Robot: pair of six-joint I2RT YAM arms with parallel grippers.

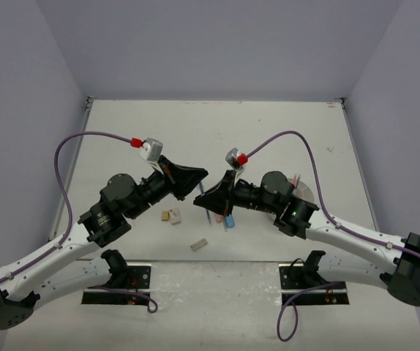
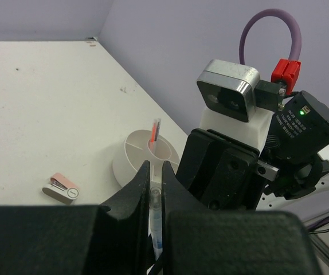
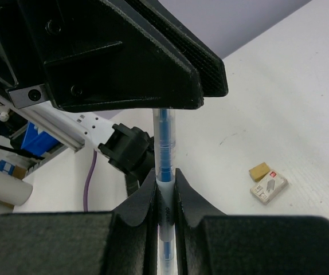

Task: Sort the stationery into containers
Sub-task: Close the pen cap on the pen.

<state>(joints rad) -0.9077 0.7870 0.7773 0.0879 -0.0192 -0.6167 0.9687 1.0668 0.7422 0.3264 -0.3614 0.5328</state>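
Left claw (image 2: 156,171) and right claw (image 3: 164,179) both clamp one blue pen (image 3: 163,137) above the worktop (image 1: 268,131). The white organizer (image 2: 120,166) sits at twelve o'clock from the left claw, in its wrist view.

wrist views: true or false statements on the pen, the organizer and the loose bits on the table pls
1. The left end effector and right end effector are both shut on the same blue pen. True.
2. The white organizer is empty. False: an orange pen stands in it.
3. A pink and white piece lies on the table, apart from the organizer. True.
4. The tan block and white box sit inside the organizer. False: they lie side by side on the table.
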